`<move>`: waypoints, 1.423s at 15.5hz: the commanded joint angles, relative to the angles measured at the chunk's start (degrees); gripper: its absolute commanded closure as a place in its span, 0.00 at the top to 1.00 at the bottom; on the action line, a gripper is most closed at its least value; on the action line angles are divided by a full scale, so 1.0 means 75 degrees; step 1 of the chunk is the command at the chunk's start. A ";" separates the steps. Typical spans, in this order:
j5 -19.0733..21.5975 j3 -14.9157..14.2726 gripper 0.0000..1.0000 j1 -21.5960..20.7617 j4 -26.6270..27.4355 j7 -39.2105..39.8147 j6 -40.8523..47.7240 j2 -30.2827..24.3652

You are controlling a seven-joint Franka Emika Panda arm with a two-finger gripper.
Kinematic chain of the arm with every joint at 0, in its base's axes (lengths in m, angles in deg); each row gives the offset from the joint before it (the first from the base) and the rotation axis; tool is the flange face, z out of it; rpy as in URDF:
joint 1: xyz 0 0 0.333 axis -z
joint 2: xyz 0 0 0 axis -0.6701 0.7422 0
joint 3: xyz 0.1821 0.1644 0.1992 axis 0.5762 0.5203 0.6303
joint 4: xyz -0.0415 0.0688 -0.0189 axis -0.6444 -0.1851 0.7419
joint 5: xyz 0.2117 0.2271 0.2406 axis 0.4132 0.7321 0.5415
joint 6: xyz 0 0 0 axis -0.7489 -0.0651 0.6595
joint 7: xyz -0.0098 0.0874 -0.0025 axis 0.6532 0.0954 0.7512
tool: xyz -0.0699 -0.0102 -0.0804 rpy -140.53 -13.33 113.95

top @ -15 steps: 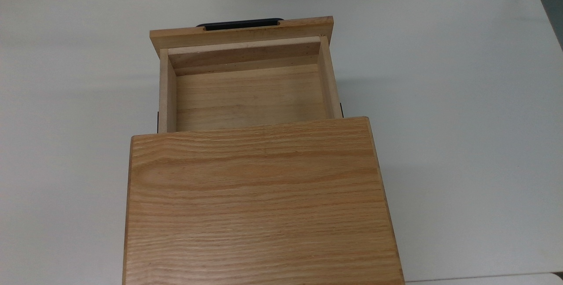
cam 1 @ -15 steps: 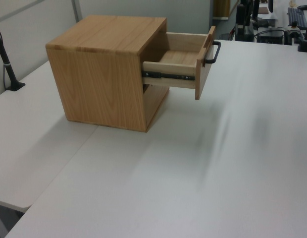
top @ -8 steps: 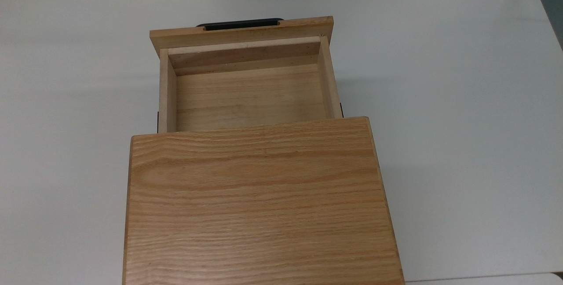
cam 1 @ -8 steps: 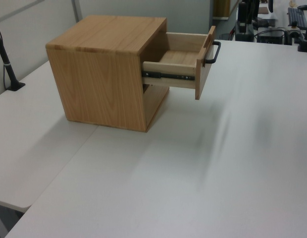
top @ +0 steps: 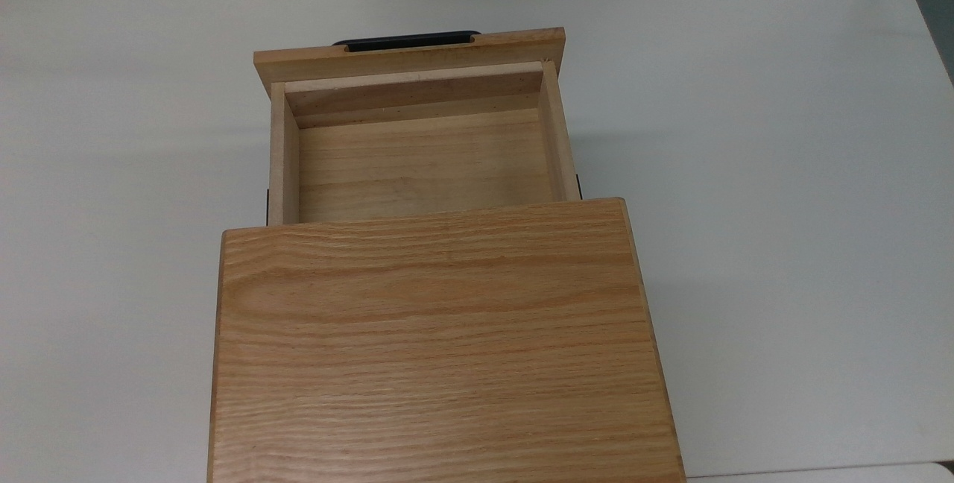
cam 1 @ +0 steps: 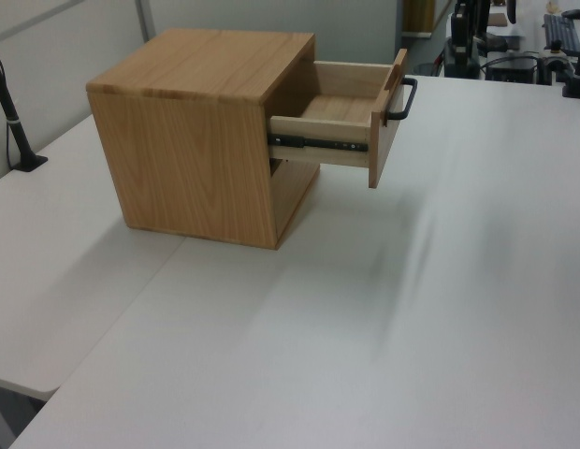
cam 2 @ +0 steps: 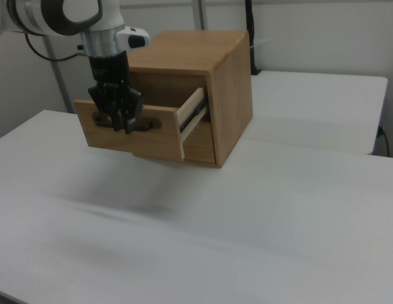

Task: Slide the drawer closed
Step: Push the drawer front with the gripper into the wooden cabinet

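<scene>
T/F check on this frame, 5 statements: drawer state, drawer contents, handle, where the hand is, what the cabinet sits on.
1. The drawer is pulled out of the cabinet. True.
2. The drawer holds a red block. False: its inside is bare wood.
3. The handle is a long black bar on the front panel. True.
4. In the right view, the hand hovers above the cabinet's top. False: it is in front of the drawer's front panel, at the handle.
5. The cabinet stands on a dark green floor mat. False: it stands on a white table.
</scene>
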 commanded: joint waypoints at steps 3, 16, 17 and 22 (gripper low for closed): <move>0.0009 -0.0019 0.00 -0.0843 0.0174 0.0271 0.0023 0.0402; -0.0026 0.0016 0.00 -0.1547 -0.0937 -0.1018 -0.3024 0.2546; -0.0026 0.0016 0.00 -0.1547 -0.1322 -0.1157 -0.3210 0.2838; -0.0049 -0.0019 0.00 -0.1524 -0.1735 -0.1756 -0.4558 0.3425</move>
